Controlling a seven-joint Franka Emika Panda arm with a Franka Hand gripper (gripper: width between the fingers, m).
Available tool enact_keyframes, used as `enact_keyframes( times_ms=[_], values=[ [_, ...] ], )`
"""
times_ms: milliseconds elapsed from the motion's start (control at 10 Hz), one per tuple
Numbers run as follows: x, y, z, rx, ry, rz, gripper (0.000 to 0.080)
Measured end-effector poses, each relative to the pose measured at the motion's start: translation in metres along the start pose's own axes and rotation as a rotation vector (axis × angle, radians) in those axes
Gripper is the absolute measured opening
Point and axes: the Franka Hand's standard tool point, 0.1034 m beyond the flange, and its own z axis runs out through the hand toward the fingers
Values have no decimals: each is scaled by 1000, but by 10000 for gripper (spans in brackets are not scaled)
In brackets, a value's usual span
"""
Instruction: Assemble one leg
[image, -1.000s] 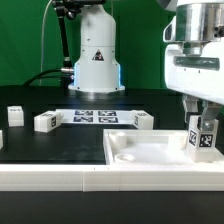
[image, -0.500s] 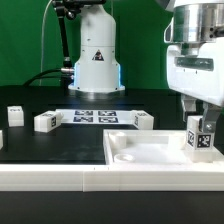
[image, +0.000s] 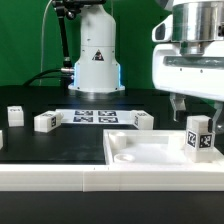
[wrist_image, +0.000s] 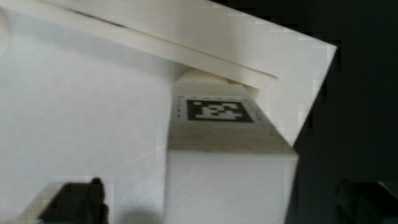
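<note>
One leg (image: 200, 137), a small white block with a black-and-white tag, stands upright in the corner of the large white plate (image: 150, 152) at the exterior view's right. My gripper (image: 196, 110) hangs just above it, jaws spread wider than the block and not touching it. In the wrist view the leg (wrist_image: 231, 140) runs between the two dark fingertips (wrist_image: 75, 200) with a gap on each side, and the gripper (wrist_image: 219, 203) is open over it. Three more legs lie on the black table: one (image: 15, 115), another (image: 45, 122) and a third (image: 143, 120).
The marker board (image: 95, 117) lies flat on the table behind the plate. The robot's white base (image: 95, 60) stands at the back before a green backdrop. Part of another white block (image: 2, 140) shows at the exterior view's left edge.
The gripper has let go of the leg and stayed in place. The leg stays standing in the plate's corner.
</note>
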Motion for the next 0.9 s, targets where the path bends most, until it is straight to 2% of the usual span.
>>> enact_keyframes(
  times_ms=[200,900],
  values=[
    [-2,-2,-1,1,7,-256,649],
    [-13,-1,6,-4,-4,-892,649]
  ],
)
